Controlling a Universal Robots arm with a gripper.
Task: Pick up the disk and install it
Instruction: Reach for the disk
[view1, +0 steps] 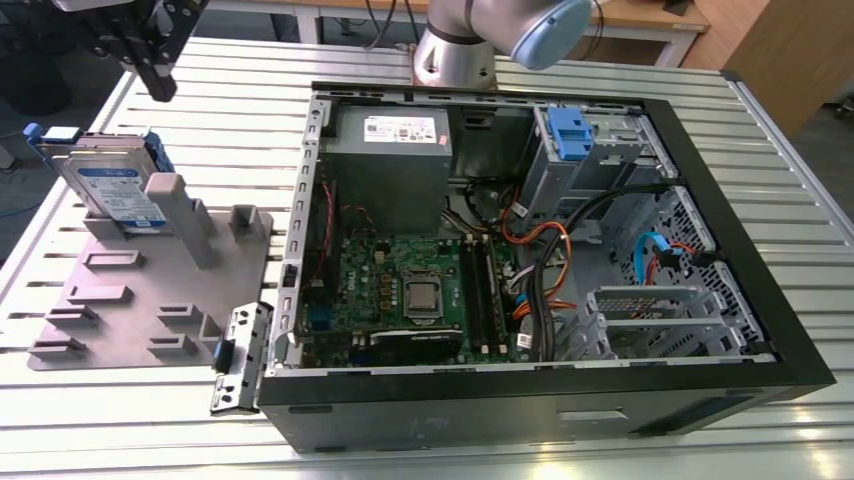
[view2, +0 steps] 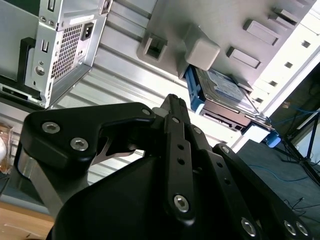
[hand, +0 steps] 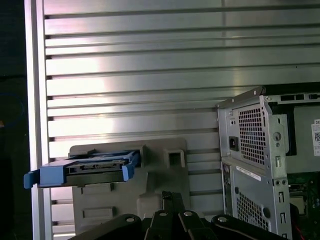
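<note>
Exterior view: open black metal PC case (view1: 534, 400). On the exterior view's left, a grey plastic holder tray (view1: 134, 300) props the flat silver metal disk (view1: 114, 190), blue-railed, on edge. The black gripper (view1: 160, 88) hovers above it, apart, fingers together, empty. Pickup & install both left.

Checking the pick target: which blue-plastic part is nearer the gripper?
The disk, with blue side rails, propped on the grey fixture outside the case, close by the gripper. The blue latch stands inside the case, farther off.
</note>
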